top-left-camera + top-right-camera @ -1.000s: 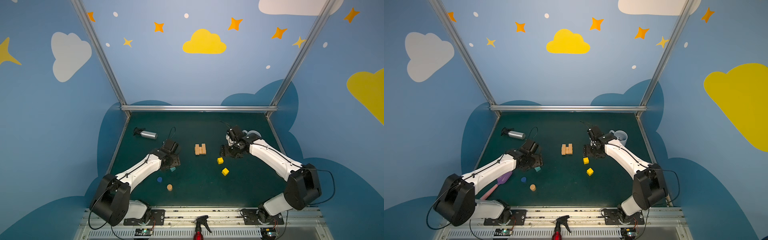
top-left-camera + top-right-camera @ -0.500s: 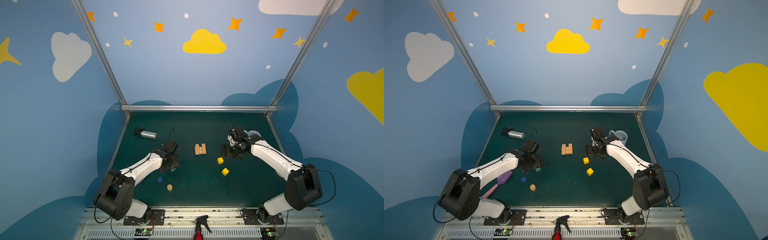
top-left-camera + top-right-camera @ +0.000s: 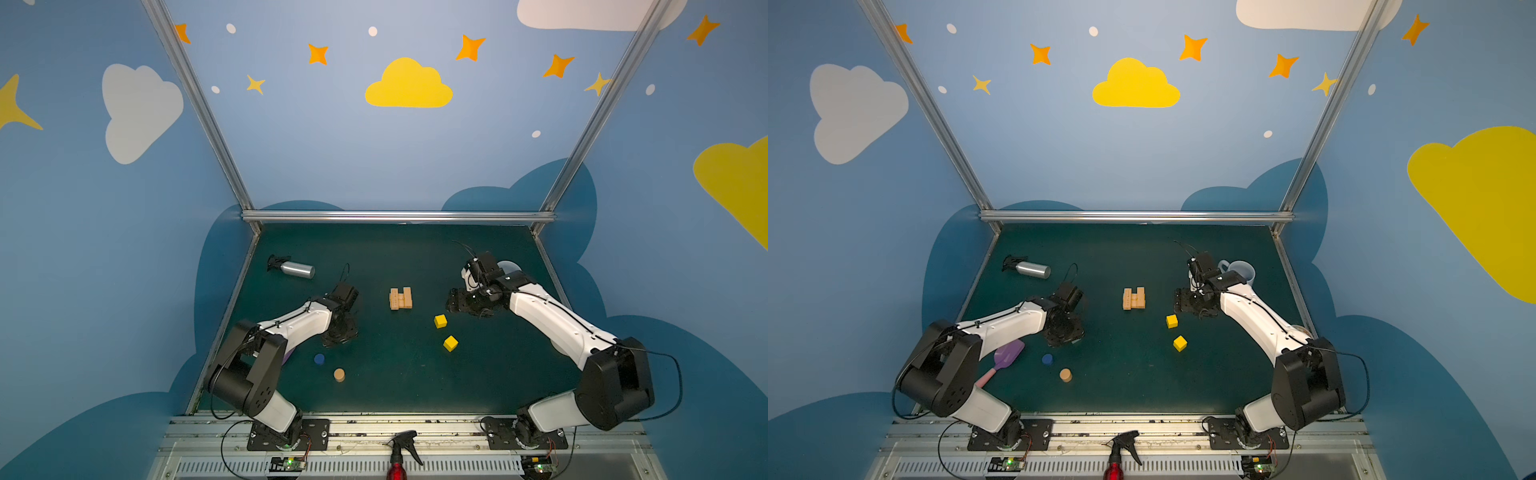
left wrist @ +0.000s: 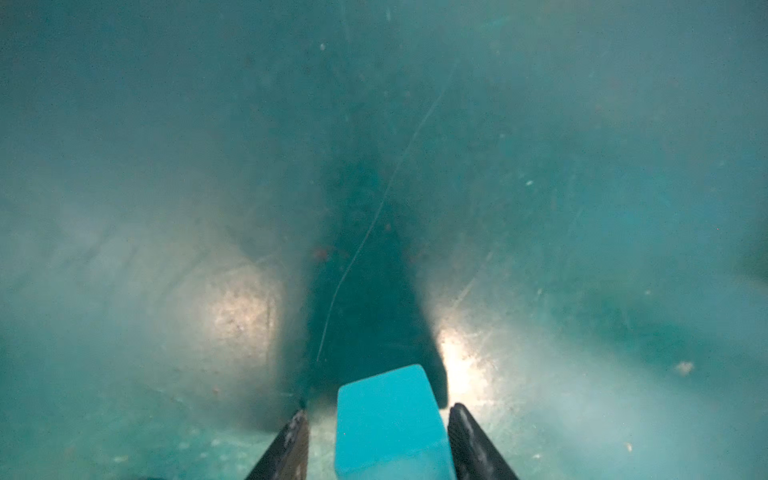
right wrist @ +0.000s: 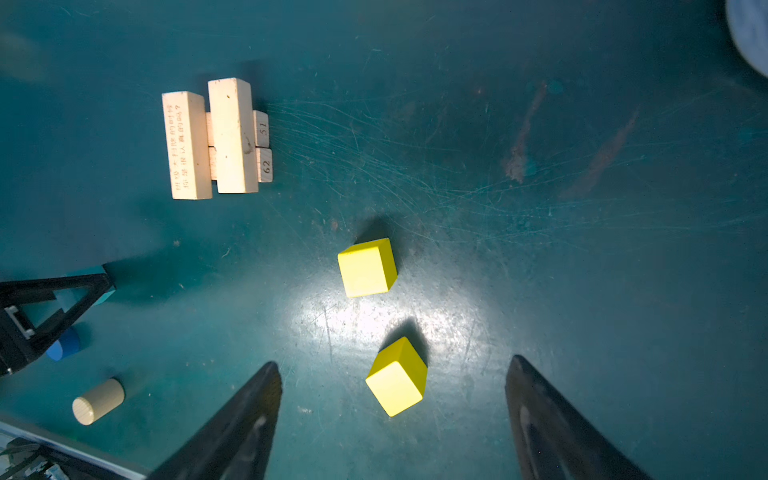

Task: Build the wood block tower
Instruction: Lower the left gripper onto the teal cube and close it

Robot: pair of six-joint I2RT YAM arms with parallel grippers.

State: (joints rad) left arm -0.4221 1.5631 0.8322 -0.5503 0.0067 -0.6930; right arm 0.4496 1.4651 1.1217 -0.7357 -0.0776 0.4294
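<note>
1. Left pincer [image 4: 378, 408]: jaws stand on either side of the teal cube [image 4: 390, 432], with a gap at one jaw. We judge it open, with no grip yet.
2. Teal cube: rests on the table [image 3: 395, 382] under the left arm, which is the nearer. In the top views the plank stack [image 3: 401, 298] lies to its right.
3. Right pincer [image 5: 394, 363]: wide open and empty above a yellow cube [image 5: 399, 390].

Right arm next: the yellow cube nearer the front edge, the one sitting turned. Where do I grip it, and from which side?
Come from above onto the yellow cube and pinch two opposite flat side faces. It sits skewed to the open fingers of the right gripper, so I'd rotate the wrist first; otherwise the fingers likely meet corners and spin it.
</note>
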